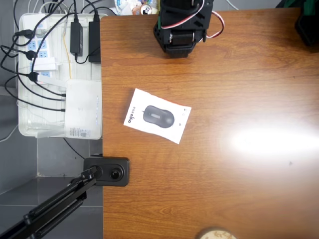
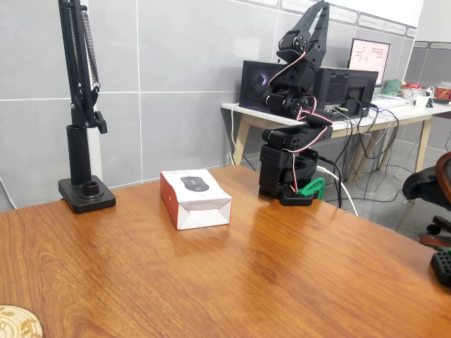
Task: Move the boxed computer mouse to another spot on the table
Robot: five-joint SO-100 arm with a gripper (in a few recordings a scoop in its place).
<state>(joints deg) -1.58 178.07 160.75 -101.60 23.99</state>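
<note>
The task looks to be at its very start: the arm sits folded up at the back of the table, its gripper raised high above its base and well apart from the boxed mouse, which nothing is touching. In the fixed view the two fingers seem to lie close together, pointing upward, but I cannot tell for sure how wide they stand; they hold nothing. The box lies flat on the wood, mouse picture up, turned at a slant to the table edge in the overhead view, near the left edge of the table there and between the arm's base and the clamp foot of a black stand. The next move, as I judge it, calls for unfolding the arm, bringing the gripper down over the box, opening it wide and turning the wrist to match the slant. By count: two arms, one gripper in view, one boxed mouse, one stand, and one white tray of cables beside the table.
</note>
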